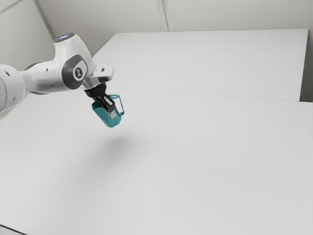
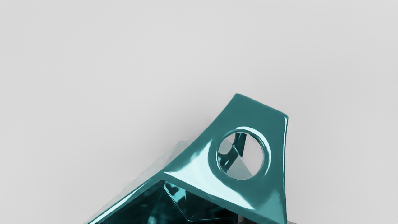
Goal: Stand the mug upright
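Above the white table [image 1: 205,161] | teal mug [image 1: 101,114] hangs tilted in the air, its handle [image 1: 122,105] toward the exterior view's right | black 2-finger gripper [image 1: 111,112] pinches its body | grasp and lift are done; levelling, lowering and release remain, I judge

In the exterior view's upper left you have one robot arm [image 1: 49,77], one gripper [image 1: 112,114] and one teal mug [image 1: 111,123] with one handle [image 1: 122,104]; below, one white table [image 1: 205,161].
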You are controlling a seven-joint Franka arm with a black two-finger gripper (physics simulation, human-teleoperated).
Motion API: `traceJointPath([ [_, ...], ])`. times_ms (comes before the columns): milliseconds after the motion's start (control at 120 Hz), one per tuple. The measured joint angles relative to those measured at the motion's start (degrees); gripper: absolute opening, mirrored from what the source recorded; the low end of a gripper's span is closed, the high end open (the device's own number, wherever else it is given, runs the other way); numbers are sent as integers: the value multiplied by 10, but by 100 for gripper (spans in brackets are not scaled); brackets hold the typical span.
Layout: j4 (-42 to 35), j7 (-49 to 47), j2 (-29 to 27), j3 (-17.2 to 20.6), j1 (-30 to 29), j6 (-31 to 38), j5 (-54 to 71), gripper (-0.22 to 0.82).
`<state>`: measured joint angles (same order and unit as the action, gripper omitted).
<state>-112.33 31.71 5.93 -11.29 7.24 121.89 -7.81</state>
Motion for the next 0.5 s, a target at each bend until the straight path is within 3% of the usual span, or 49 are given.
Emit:
traceJointPath([
  [500, 0, -71, 40, 9, 3, 32, 1, -18],
])
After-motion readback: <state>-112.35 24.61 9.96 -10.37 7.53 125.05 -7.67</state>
